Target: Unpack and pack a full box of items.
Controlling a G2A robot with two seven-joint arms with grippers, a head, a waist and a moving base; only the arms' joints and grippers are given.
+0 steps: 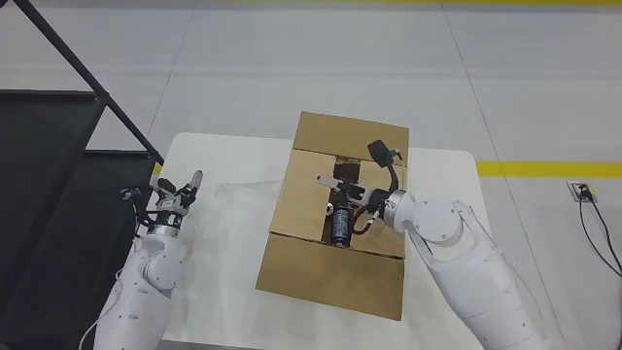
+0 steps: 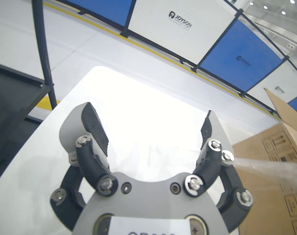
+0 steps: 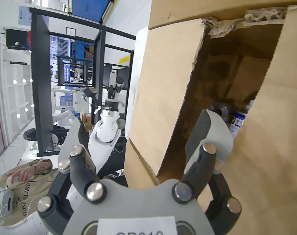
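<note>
The box is set at the middle of the desk, flaps opened, with a bottle inside; unpacking is judged barely begun. The right gripper is held at the opening, fingers released. The left gripper is held near the desk's left edge, fingers released and empty.

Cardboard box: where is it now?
In the top view the open cardboard box sits on the table, nearer the right arm, the right gripper over its opening.

White arms, grey claws, black pads.
</note>
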